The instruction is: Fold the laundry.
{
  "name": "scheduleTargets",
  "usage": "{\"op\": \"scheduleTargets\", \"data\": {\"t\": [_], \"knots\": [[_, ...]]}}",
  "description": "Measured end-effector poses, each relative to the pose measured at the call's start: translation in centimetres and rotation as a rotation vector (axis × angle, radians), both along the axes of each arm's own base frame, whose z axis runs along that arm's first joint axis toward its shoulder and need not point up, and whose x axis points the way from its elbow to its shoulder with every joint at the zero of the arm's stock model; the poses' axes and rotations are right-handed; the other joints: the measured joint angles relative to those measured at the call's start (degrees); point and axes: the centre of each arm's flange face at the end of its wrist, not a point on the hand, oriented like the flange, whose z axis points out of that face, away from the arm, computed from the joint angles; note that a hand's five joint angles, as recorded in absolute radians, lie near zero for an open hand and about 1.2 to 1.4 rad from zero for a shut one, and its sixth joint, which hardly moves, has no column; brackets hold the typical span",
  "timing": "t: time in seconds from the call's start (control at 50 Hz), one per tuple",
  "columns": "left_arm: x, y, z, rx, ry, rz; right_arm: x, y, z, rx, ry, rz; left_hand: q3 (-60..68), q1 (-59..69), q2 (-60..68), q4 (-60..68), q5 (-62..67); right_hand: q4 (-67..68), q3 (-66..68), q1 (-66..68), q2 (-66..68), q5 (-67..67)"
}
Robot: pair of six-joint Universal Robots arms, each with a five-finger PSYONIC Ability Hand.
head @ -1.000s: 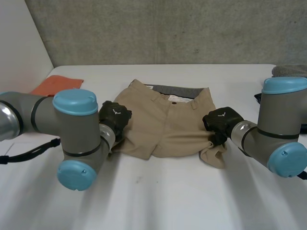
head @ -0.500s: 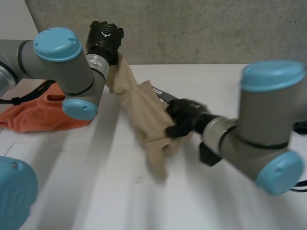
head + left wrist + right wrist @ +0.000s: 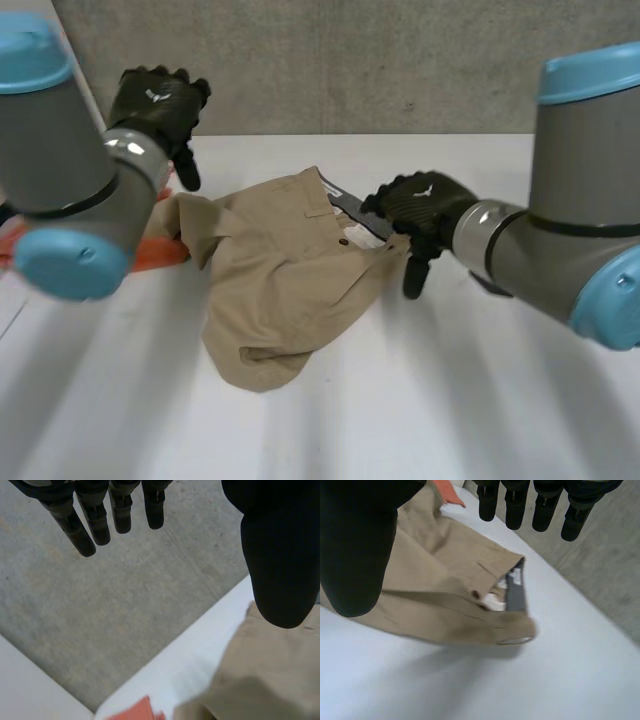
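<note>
The khaki shorts (image 3: 290, 275) are left rumpled on the white table (image 3: 450, 400), just below the right hand (image 3: 420, 205), whose fingers are held straight and empty. The left hand (image 3: 155, 100) is raised above them, likewise spread and holding nothing. Before any fold is made, the shorts are best smoothed flat and kept off the orange cloth (image 3: 165, 250).

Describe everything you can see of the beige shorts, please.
The beige shorts look like woven cotton. They lie rumpled and partly folded over on the white table, with the waistband toward the wall. A dark button and grey inner lining show there. One end reaches an orange cloth. The right robot hand hovers open by the waistband. The left robot hand is raised and open, apart from them.
</note>
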Motion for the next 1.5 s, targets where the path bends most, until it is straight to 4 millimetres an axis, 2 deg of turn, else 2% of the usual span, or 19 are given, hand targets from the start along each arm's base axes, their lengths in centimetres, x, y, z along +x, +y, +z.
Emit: {"op": "scheduleTargets", "data": {"t": [0.1, 0.22, 0.38, 0.48, 0.5, 0.56, 0.7, 0.8, 0.82, 0.84, 0.86, 0.9, 0.98, 1.08, 1.1, 1.22, 1.32, 1.42, 1.5], "knots": [[2.2, 3.2, -1.6, 0.130, 0.058, 0.024, 0.0, -2.0, -0.9, -0.149, 0.107, 0.098, 0.00, 0.00, 0.00, 0.01, 0.00, 0.00, 0.00, 0.00, 0.00, 0.00], [4.5, 5.9, -5.3, 0.392, 0.148, 0.073, 1.2, -3.9, -4.1, -0.264, 0.178, 0.212, 0.11, 0.19, 0.16, 0.15, 0.11, 0.00, 0.00, 0.00, 0.00, 0.00], [5.5, 7.5, -8.9, 0.666, 0.232, 0.101, 2.9, -4.9, -8.0, -0.331, 0.175, 0.287, 1.23, 0.19, 1.90, 2.13, 0.19, 0.72, 0.98, 0.27, 0.66, 0.71], [5.6, 7.2, -11.4, 0.797, 0.263, 0.100, 4.0, -5.8, -10.7, -0.383, 0.173, 0.298, 1.54, 0.19, 2.17, 2.87, 0.19, 28.08, 29.11, 28.37, 29.58, 27.38], [5.5, 6.9, -12.1, 0.815, 0.263, 0.099, 4.1, -6.1, -11.1, -0.395, 0.176, 0.288, 1.54, 0.19, 2.17, 2.87, 0.19, 45.04, 45.94, 45.97, 47.07, 45.29], [5.0, 6.4, -13.1, 0.836, 0.256, 0.093, 3.9, -6.4, -11.2, -0.402, 0.178, 0.265, 1.54, 0.19, 2.17, 2.87, 0.19, 55.39, 55.46, 51.41, 55.41, 53.35], [2.8, 5.9, -14.7, 0.842, 0.232, 0.057, 2.7, -5.9, -9.8, -0.355, 0.159, 0.220, 2.84, 4.34, 4.81, 5.18, 3.67, 55.91, 55.83, 51.41, 55.41, 53.35], [0.0, 5.9, -15.3, 0.802, 0.206, 0.029, 1.3, -5.0, -8.2, -0.305, 0.132, 0.182, 2.84, 18.69, 17.30, 17.73, 16.36, 55.92, 55.92, 51.41, 55.41, 53.35], [-0.7, 6.0, -15.3, 0.787, 0.202, 0.028, 0.9, -4.8, -7.8, -0.296, 0.128, 0.169, 2.84, 36.27, 36.51, 36.86, 35.17, 55.92, 55.93, 51.41, 55.41, 53.36], [-0.8, 6.0, -15.3, 0.784, 0.201, 0.028, 0.8, -4.8, -7.7, -0.295, 0.127, 0.166, 2.84, 36.27, 36.51, 36.86, 35.17, 55.92, 55.93, 51.41, 55.41, 53.36], [-1.3, 6.1, -15.2, 0.771, 0.200, 0.028, 0.4, -4.7, -7.4, -0.291, 0.125, 0.154, 2.84, 46.28, 47.63, 48.51, 46.68, 55.93, 55.93, 51.40, 55.41, 53.36], [-2.0, 6.2, -14.8, 0.748, 0.202, 0.031, -0.2, -4.7, -6.8, -0.286, 0.126, 0.131, 2.84, 52.69, 54.66, 55.50, 53.58, 55.93, 55.93, 51.41, 55.41, 53.35], [-2.5, 6.5, -13.1, 0.714, 0.213, 0.027, -1.2, -4.7, -5.7, -0.284, 0.131, 0.092, 2.84, 52.86, 56.21, 56.65, 54.39, 55.94, 55.93, 51.40, 55.41, 53.36], [-2.0, 6.8, -8.1, 0.619, 0.228, -0.019, -3.1, -4.3, -2.7, -0.274, 0.138, 0.033, 2.84, 52.86, 56.24, 56.65, 54.39, 55.97, 55.93, 51.41, 55.41, 53.36], [-2.0, 6.8, -8.1, 0.619, 0.228, -0.019, -3.1, -4.3, -2.7, -0.274, 0.138, 0.033, 2.84, 52.86, 56.24, 56.65, 54.39, 55.97, 55.93, 51.41, 55.41, 53.36], [0.9, 7.0, 1.4, 0.338, 0.195, -0.087, -5.3, -1.8, 3.9, -0.266, 0.109, -0.029, 2.84, 52.86, 56.24, 56.65, 54.39, 56.12, 55.93, 51.41, 55.41, 53.36], [2.2, 7.5, 6.7, 0.144, 0.145, -0.110, -6.4, 0.5, 7.7, -0.236, 0.069, -0.060, 2.84, 52.86, 56.24, 56.65, 54.39, 56.14, 55.93, 51.40, 55.41, 53.36], [2.2, 7.0, 7.7, 0.099, 0.077, -0.116, -6.7, 1.7, 8.4, -0.166, 0.074, -0.060, 2.84, 52.86, 56.25, 56.65, 54.39, 56.14, 56.05, 51.41, 55.41, 53.37], [1.3, 5.1, 5.4, 0.149, -0.025, -0.113, -6.1, 1.5, 6.8, -0.080, 0.104, -0.040, 2.84, 52.87, 56.25, 56.65, 54.39, 56.14, 56.05, 51.41, 55.41, 53.45]]}}
